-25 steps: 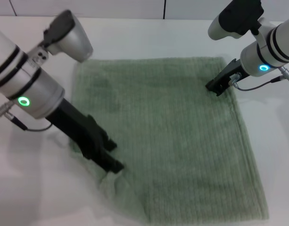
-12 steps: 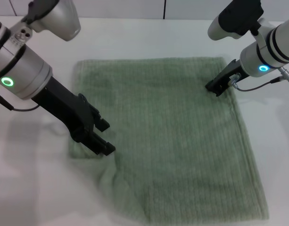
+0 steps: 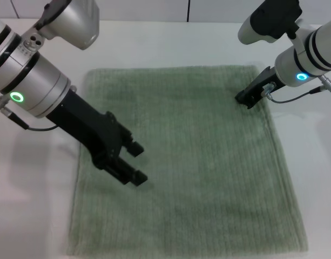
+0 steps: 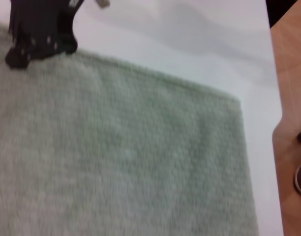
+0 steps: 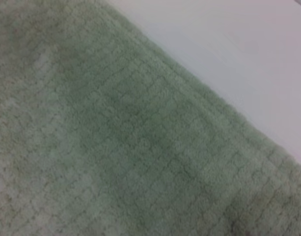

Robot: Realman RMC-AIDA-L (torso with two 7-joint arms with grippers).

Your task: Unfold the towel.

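Towel (image 3: 192, 162) lies spread flat on the white table (image 3: 154, 46), one layer, roughly square, all four edges laid out, near edge just inside the bottom of the head view; ribbed stripes run front to back, hem visible along the right side. Left gripper (image 3: 135, 163) is over the towel's left part, about mid-length, just inside the left edge — fingers apart, a clear gap between the two black tips, nothing held, cloth under it flat. Right gripper (image 3: 245, 100) sits at the far right corner of the towel, tip down on the cloth just inside the right edge; can't tell how its fingers stand or whether they pinch the cloth. Left wrist view: towel's far right corner (image 4: 233, 101) square and flat against the table, right gripper (image 4: 40, 37) seen farther off, resting on the far hem; a wood-coloured surface (image 4: 287, 98) lies beyond the table edge. Right wrist view — only terry weave and hem (image 5: 209, 123) against white table (image 5: 238, 44)
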